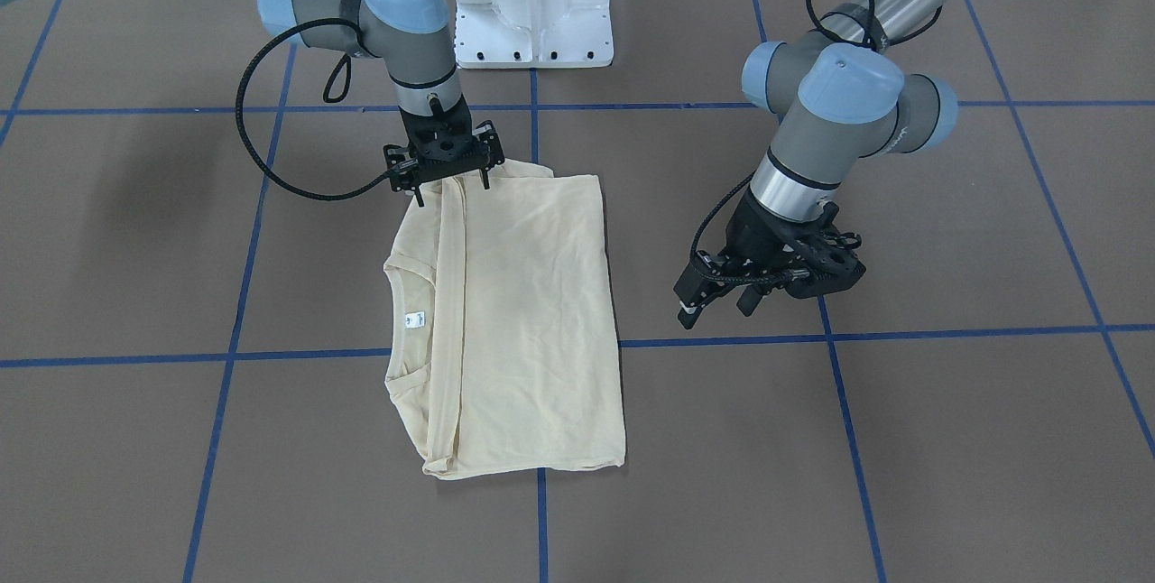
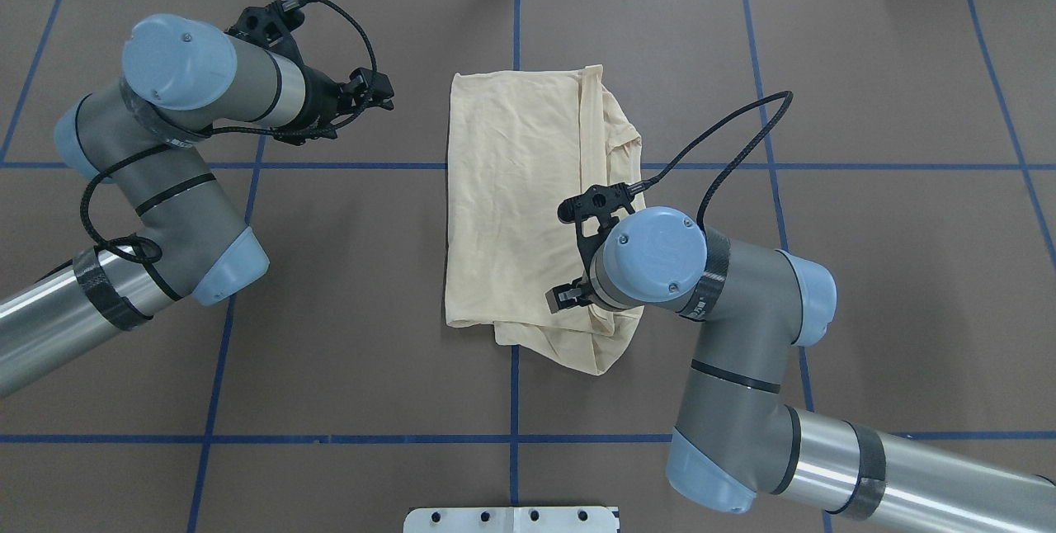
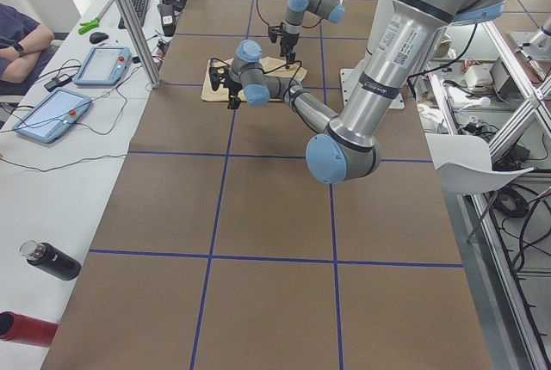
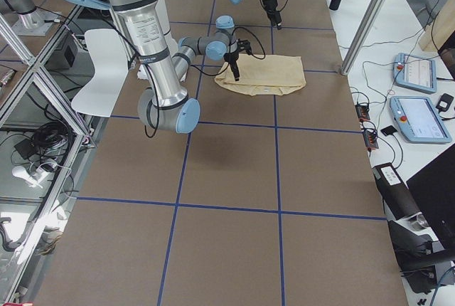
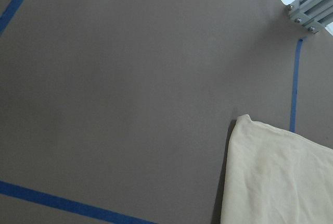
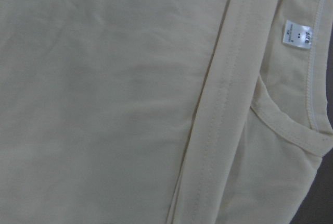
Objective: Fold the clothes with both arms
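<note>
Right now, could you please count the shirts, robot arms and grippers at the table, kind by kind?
Shirt: 1
Robot arms: 2, the left arm and the right arm
Grippers: 2, the left gripper and the right gripper
Total: 5

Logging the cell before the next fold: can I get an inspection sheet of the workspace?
Surface: brown table mat with blue tape grid, flat.
Job's things: pale cream T-shirt lies folded lengthwise, white neck label exposed.
Clutter: nothing seen on the mat.
Grippers: right gripper over the shirt's corner nearest the base, open; left gripper beside the shirt, off the fabric, open.
Cables: black cables loop from each wrist.
Surroundings: white pedestal base; side bench with teach pendants, black bottle, person's arm.
</note>
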{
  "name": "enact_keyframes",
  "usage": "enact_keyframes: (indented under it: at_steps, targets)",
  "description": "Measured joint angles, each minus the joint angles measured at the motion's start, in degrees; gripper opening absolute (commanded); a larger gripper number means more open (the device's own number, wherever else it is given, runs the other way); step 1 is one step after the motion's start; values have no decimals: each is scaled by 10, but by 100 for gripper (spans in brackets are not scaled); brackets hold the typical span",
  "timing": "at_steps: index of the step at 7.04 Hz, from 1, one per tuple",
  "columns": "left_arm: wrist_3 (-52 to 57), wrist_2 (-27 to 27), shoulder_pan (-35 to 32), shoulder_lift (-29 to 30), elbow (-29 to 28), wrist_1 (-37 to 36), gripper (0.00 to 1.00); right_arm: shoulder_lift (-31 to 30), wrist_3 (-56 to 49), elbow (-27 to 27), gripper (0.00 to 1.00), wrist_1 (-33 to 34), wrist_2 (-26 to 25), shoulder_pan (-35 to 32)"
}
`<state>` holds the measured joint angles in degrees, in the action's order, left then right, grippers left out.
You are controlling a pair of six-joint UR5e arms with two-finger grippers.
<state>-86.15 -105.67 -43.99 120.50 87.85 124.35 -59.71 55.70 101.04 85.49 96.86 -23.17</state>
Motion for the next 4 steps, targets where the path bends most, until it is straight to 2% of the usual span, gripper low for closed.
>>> enact_keyframes:
  at_steps: [1,4]
  targets:
    - [0,0,1,-1,-4,2,99,0,-11,-5,89,0,-1,2]
    - [1,1,3,0,-14,5,99,-4,-24,-11,90,0,1,4]
